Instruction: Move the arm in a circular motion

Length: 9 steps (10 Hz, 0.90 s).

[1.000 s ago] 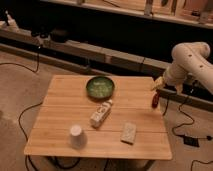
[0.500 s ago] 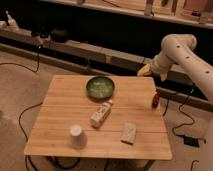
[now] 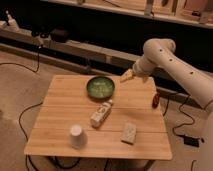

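Note:
My cream-white arm of thick rounded segments with small dark holes comes in from the right and bends over the far right part of the wooden table. It tapers to the small yellowish gripper, which hangs above the table's far edge, just right of the green bowl. The gripper holds nothing that I can see.
On the table are a white cup at front left, a lying bottle in the middle, a pale sponge-like block at front right and a small red object at the right edge. Cables run on the floor. A dark shelf stands behind.
The arm has swung to the left. The gripper has moved from beside the red object at the right edge to above the far edge near the bowl.

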Available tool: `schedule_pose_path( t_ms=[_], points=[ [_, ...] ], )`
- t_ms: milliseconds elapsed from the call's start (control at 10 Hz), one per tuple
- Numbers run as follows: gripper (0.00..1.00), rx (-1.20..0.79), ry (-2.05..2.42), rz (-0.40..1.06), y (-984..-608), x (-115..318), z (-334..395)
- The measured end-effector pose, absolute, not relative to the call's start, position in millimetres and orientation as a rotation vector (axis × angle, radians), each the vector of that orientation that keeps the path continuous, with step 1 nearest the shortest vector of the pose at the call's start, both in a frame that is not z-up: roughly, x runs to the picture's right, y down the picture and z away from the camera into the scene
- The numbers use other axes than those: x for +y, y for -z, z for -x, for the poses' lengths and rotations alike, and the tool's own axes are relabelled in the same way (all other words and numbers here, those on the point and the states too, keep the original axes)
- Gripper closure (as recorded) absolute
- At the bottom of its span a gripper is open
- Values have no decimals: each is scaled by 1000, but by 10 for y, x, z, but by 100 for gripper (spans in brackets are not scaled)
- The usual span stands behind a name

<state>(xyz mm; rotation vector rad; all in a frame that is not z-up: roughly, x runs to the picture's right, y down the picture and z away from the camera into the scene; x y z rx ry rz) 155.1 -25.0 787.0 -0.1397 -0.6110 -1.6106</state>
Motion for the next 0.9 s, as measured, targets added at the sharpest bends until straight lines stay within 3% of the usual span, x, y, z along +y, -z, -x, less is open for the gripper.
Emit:
schedule_pose_path(
  t_ms=[500, 900],
  points=[
    [20, -836, 1854, 112, -7374, 485, -1028],
    [20, -841, 1938, 230, -7226, 857, -1577]
  ],
)
